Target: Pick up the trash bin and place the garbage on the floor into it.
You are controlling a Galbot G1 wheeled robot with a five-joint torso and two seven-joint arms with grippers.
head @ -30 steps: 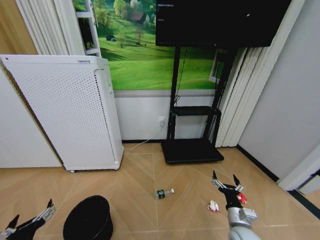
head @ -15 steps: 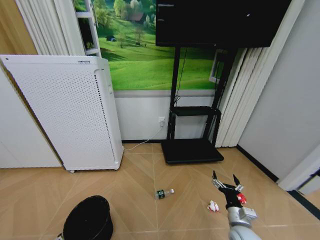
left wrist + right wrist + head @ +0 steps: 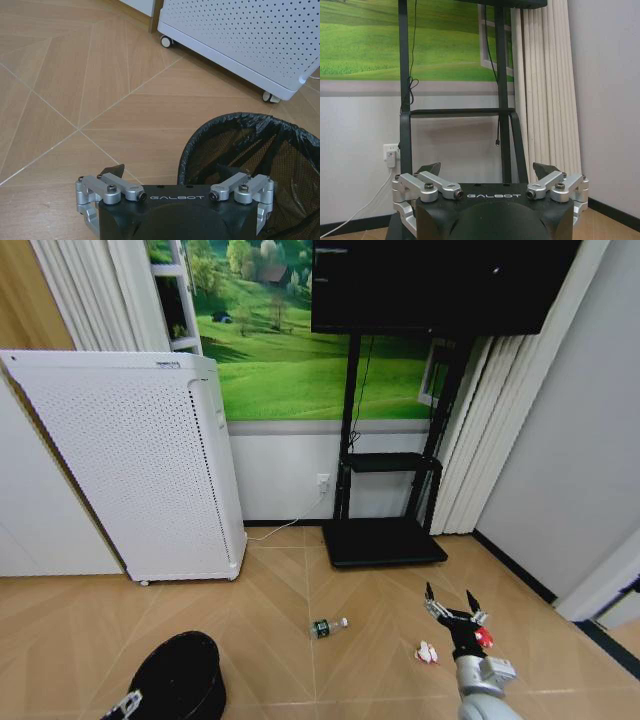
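Trash bin (image 3: pixel 178 680) stands near-left on floor (image 3: pixel 270 590), rim free. Left pincer (image 3: pixel 183 176) spread wide, empty, straddling the bin's near rim. Right pincer (image 3: pixel 452 609) wide open, empty, above red wrapper (image 3: pixel 484 636); bottle (image 3: pixel 327 626) lies in open floor between.

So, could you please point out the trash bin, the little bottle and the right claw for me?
trash bin (image 3: pixel 180 677), head view, on its dark inside.
bottle (image 3: pixel 323 627), head view, on its green label.
right claw (image 3: pixel 452 605), head view, midway between the open fingertips.
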